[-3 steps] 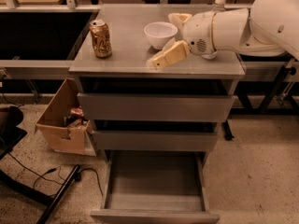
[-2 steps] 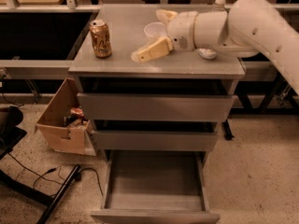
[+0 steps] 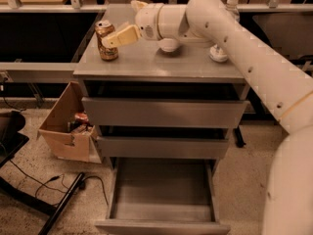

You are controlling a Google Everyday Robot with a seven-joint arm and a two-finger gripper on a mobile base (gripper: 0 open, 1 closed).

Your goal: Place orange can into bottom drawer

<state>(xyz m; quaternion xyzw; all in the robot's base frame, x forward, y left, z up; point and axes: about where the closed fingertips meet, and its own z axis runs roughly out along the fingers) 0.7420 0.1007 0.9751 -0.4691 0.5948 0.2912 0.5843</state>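
Note:
The orange can (image 3: 104, 47) stands upright at the left of the grey cabinet top (image 3: 161, 65). My gripper (image 3: 119, 23) has come in from the right and is open at the can. Its front finger (image 3: 121, 35) crosses the can's upper right side; the other finger (image 3: 137, 5) sticks up behind. I cannot tell whether they touch the can. The bottom drawer (image 3: 164, 192) is pulled out at floor level, with nothing in it. The two drawers above it are nearly closed.
A white bowl (image 3: 168, 45) sits under my wrist. A clear bottle with a white cap (image 3: 232, 0) stands at the right, mostly hidden by my arm. A cardboard box (image 3: 66, 129) with cans stands left of the cabinet. Black chair legs and cables lie on the floor (image 3: 58, 207).
My arm has swept left across the cabinet top, from beside the bowl to the can. The can and the drawers have not moved.

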